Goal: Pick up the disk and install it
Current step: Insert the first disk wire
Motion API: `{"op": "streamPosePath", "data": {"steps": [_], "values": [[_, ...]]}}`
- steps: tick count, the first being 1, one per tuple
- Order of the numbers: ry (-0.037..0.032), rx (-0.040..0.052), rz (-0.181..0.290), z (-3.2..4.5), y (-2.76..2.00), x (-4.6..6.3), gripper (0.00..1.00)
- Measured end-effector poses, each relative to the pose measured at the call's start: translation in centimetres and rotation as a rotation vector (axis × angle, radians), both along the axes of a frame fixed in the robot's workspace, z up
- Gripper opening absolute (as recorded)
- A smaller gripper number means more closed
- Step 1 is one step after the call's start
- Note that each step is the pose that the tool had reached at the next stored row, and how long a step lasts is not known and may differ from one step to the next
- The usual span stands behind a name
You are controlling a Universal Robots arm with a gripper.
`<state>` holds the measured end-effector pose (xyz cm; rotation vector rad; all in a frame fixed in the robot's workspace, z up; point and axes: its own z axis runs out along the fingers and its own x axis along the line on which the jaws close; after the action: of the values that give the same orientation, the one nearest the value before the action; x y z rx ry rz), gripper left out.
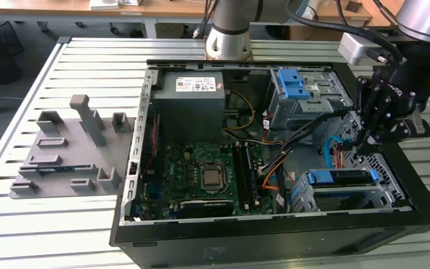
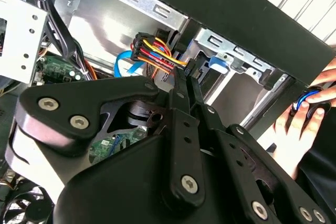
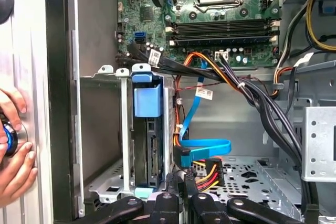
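Gripper point(image 1: 369, 147): black, hanging inside the open computer case point(image 1: 275, 238) at the exterior view's right; in the second wrist view its two fingers point(image 2: 181, 98) lie nearly together with something small between them
Connector: yellow, red and black wires point(image 3: 207, 170) end in a black plug just beside the fingertips in the first wrist view
Blue cable point(image 3: 202, 146): flat, looping near that plug
Disk point(image 1: 340, 177): seated in the metal bay point(image 1: 383, 193) at the case's lower corner on the exterior view's right, below the gripper; its blue handle point(image 3: 147, 98) sticks out of the bay in the first wrist view
Circuit board point(image 1: 204, 176): green, on the case floor, toward the exterior view's left of the disk
Power box point(image 1: 190, 106): grey, beyond the board
Upper cage point(image 1: 304, 98): metal, with a blue latch point(image 1: 293, 84) on top
Person's hand point(image 2: 302, 124): outside the case wall, holding a small dark object
Grey fixture point(image 1: 69, 151): on the slatted table point(image 1: 20, 224), well apart from the case
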<state>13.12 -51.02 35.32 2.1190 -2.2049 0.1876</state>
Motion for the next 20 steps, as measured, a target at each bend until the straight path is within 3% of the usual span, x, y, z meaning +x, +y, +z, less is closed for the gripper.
{"op": "streamPosePath", "data": {"steps": [5, 12, 20], "values": [[-0.0048, 0.0024, 0.001, -0.03, -0.19, -0.1, 0.16], [-0.0073, 0.003, 0.001, -0.13, -1.03, -0.2, 0.16], [-0.0121, 0.0031, 0.001, -0.2, -1.58, -0.2, 0.16]]}}
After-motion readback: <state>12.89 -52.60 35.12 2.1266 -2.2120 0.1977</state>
